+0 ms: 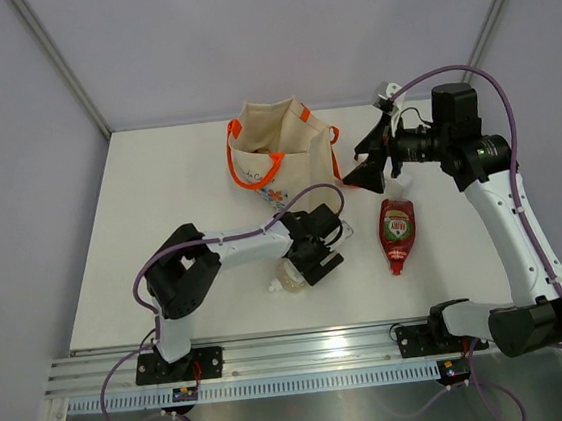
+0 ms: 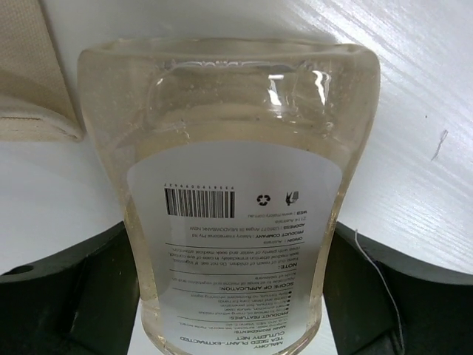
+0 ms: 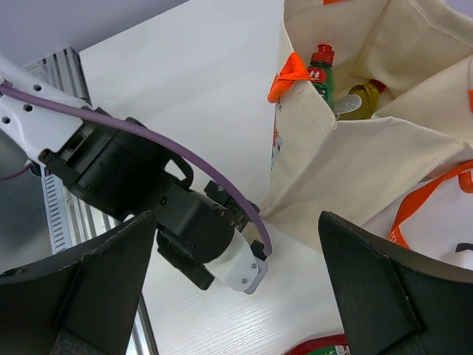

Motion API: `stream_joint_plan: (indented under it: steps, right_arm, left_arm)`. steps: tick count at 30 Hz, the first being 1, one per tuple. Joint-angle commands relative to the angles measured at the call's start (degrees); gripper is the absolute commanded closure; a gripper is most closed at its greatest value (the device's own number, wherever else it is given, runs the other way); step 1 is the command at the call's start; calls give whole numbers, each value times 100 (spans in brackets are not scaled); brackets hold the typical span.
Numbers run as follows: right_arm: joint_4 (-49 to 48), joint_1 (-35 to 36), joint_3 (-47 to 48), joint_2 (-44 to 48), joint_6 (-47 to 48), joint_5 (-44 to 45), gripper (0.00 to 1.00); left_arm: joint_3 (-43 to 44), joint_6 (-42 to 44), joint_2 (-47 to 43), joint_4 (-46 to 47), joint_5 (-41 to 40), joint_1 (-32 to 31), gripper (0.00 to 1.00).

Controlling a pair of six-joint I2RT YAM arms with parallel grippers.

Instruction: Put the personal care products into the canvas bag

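Note:
The cream canvas bag (image 1: 275, 151) with orange handles stands open at the back middle. In the right wrist view, the bag (image 3: 369, 155) holds a green bottle (image 3: 320, 74) and a yellow bottle (image 3: 362, 96). The clear-beige bottle (image 1: 290, 275) lies on the table in front of the bag. My left gripper (image 1: 311, 253) is shut on it. In the left wrist view the bottle (image 2: 229, 185) fills the gap between the fingers (image 2: 66, 296). The red bottle (image 1: 398, 233) lies to the right. My right gripper (image 1: 372, 166) hangs open and empty beside the bag. The white bottle is partly in view.
A corner of the bag (image 2: 29, 74) lies just beyond the clear-beige bottle. The left arm's wrist (image 3: 199, 222) shows below my right gripper (image 3: 236, 281). Grey walls close the back and sides. A metal rail (image 1: 306, 354) runs along the near edge.

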State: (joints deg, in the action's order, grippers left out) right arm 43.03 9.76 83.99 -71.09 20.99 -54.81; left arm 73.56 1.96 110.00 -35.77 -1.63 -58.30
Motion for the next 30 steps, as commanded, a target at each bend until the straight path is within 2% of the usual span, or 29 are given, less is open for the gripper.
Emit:
stream_joint_plan:
  steps: [1, 6, 9, 13, 21, 30]
  right_arm:
    - [-339, -62, 171, -27, -429, 391, 1]
    - [-250, -132, 162, -72, -385, 418, 0]
    - [-321, -176, 127, -45, -412, 383, 0]
    - [-409, -229, 92, -72, -552, 269, 0]
    - [-462, -273, -31, -98, -623, 172, 1]
    - [-541, -299, -269, -89, -781, 67, 1]
  left_arm:
    - [-149, -169, 480, -211, -777, -23, 100]
    - [-316, -503, -283, -220, -918, -6, 100]
    - [-543, -923, -794, 33, -629, 117, 100]
    - [-957, -1443, -1707, 561, 47, 476, 100]
    - [-1897, -2216, -2587, 1713, 1146, 1057, 100]
    - [-2794, -2945, -3502, 2909, 2816, 1875, 100]
